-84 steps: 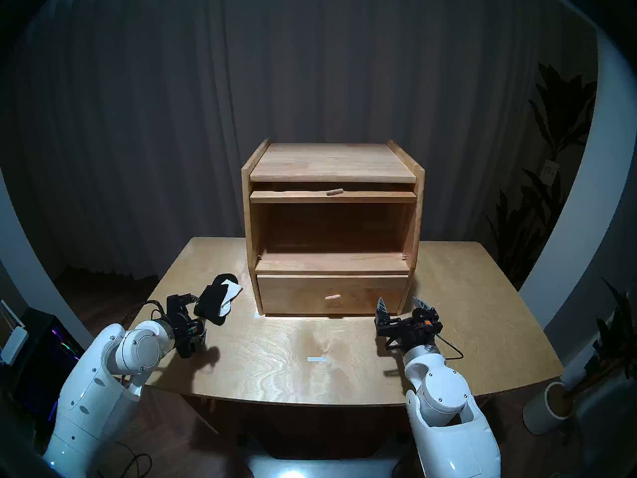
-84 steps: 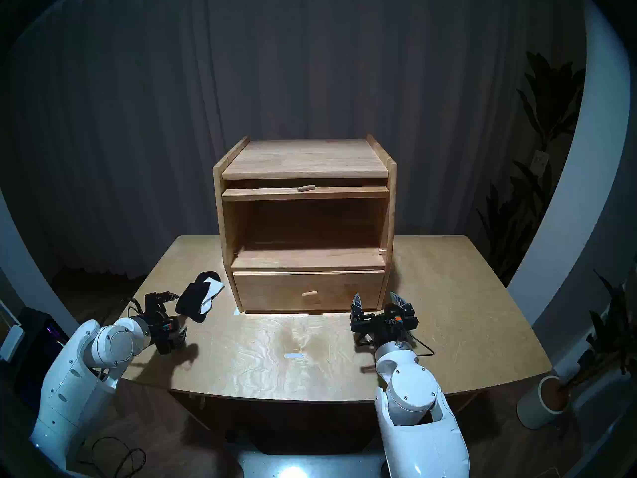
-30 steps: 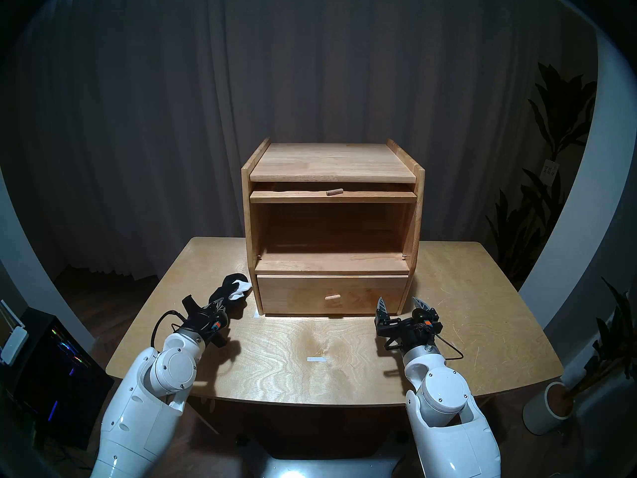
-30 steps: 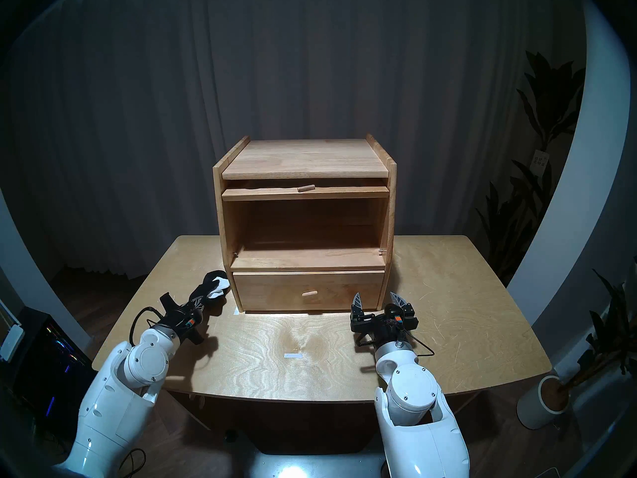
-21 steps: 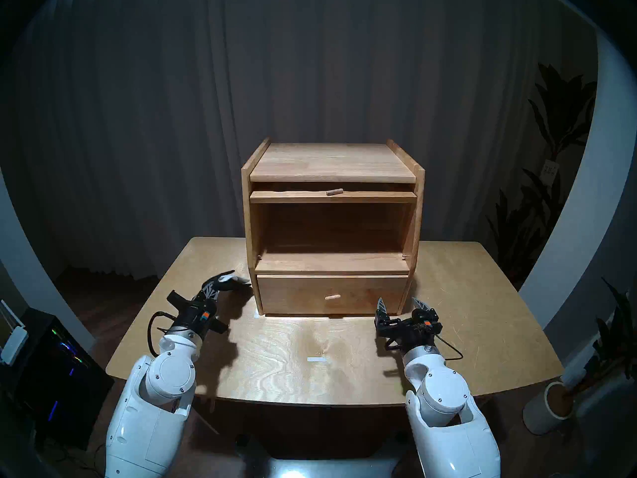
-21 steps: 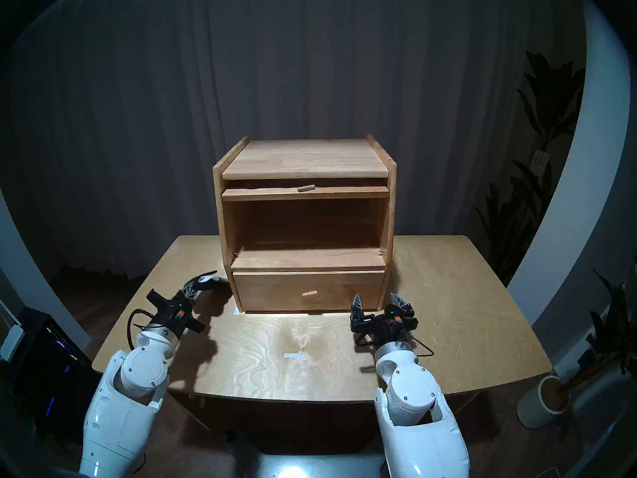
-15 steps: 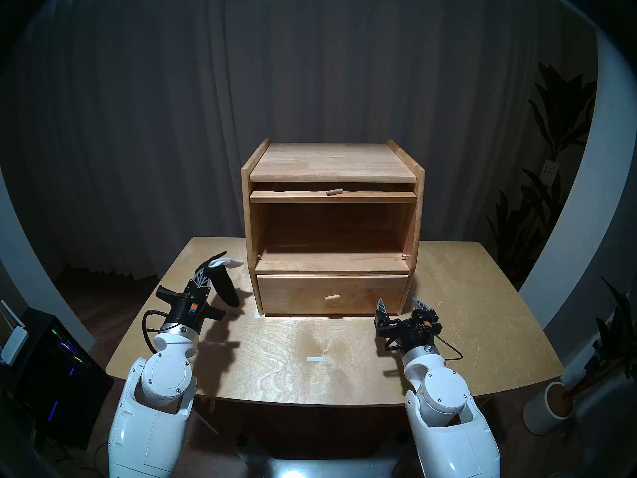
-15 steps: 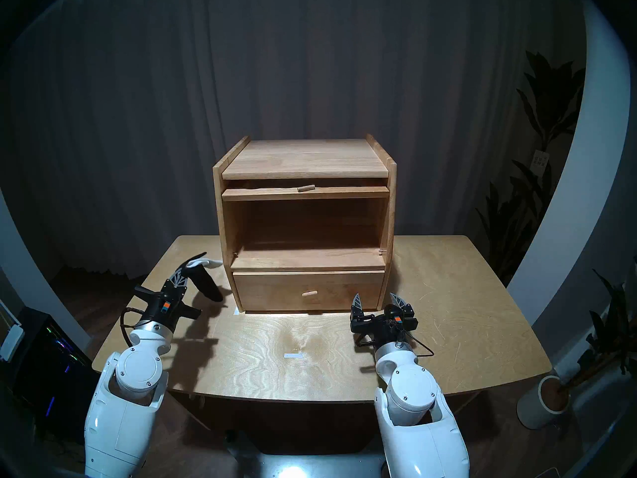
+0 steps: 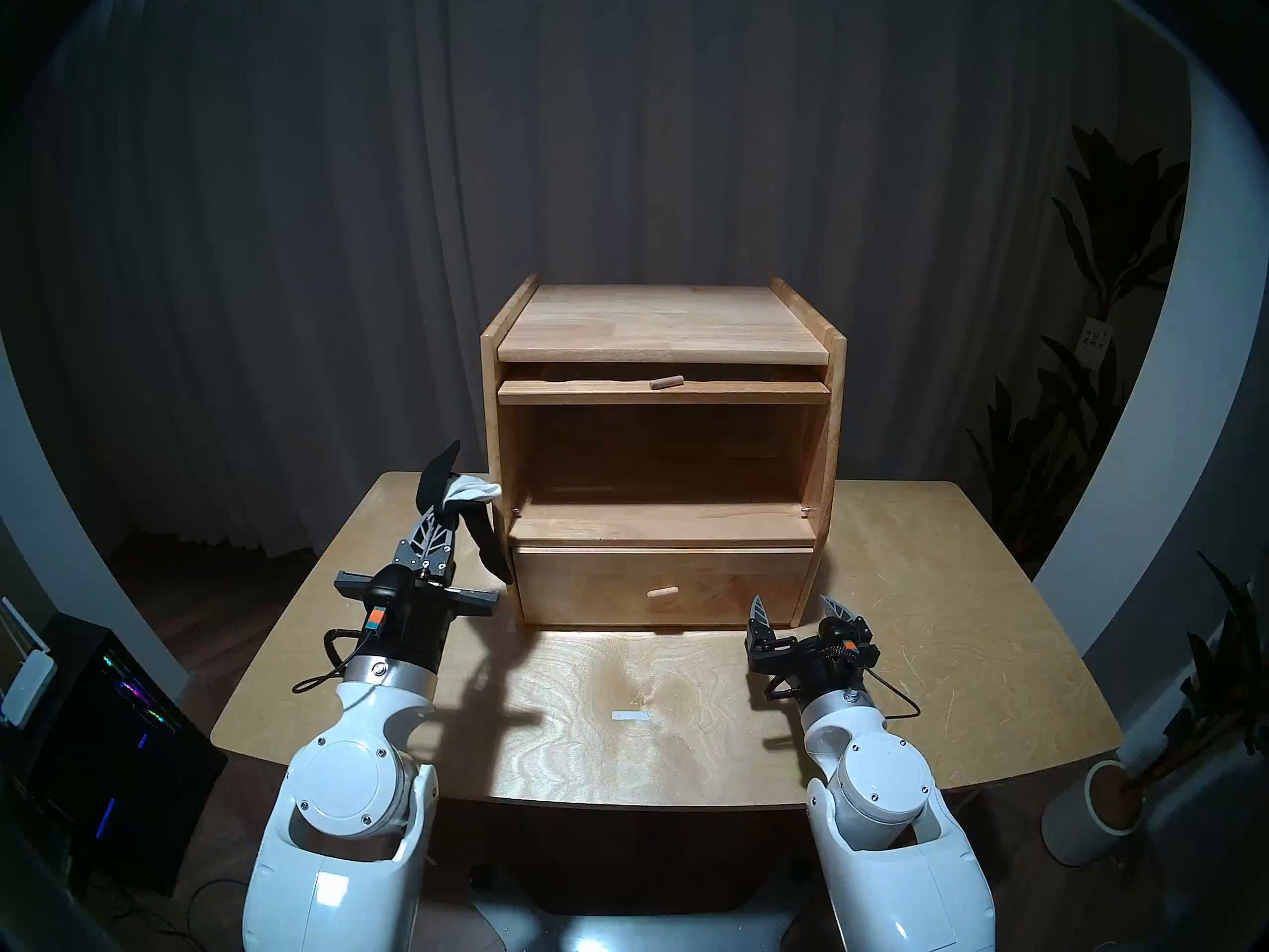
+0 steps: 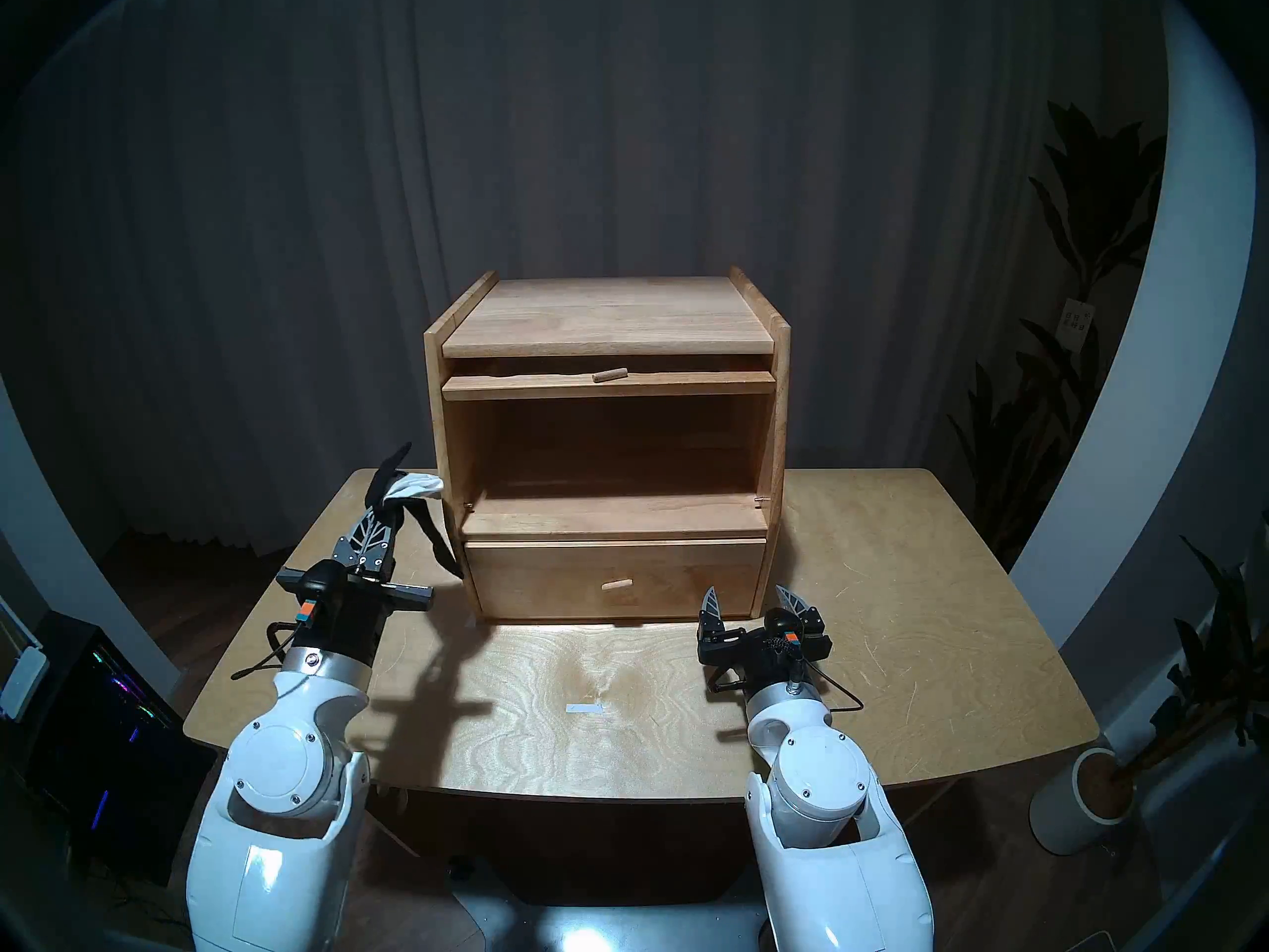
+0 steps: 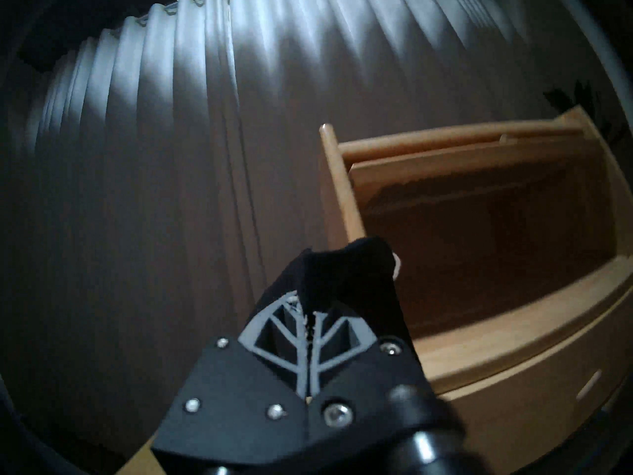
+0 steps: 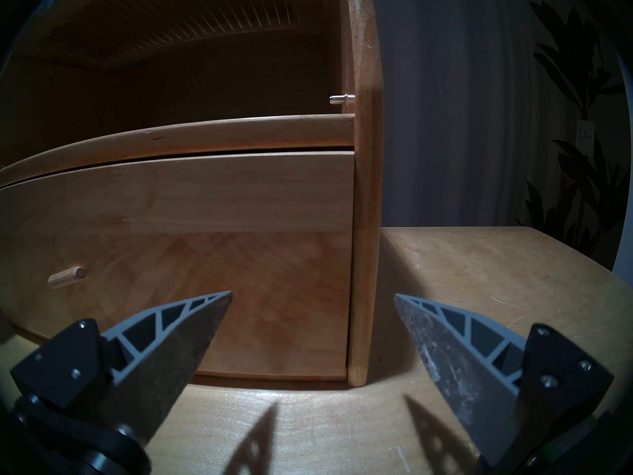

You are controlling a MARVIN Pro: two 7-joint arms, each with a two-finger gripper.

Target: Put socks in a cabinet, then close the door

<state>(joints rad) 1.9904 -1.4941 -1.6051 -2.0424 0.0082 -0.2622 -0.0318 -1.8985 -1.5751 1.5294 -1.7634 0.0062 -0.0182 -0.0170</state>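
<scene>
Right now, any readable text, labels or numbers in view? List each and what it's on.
Paper tag hanging on the plant: a few printed characters, "日日是好日".
White strip on the table: blank, no text visible.
Cabinet, socks, both grippers: no markings readable.

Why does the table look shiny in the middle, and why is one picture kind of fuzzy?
Head views: a light from the robot's side glares on the table and casts arm shadows; the room's edges stay dark. Left wrist view: smeared and blurry, most on the cabinet, though the socks stay clear. Right wrist view: sharp, with finger shadows on the table.
</scene>
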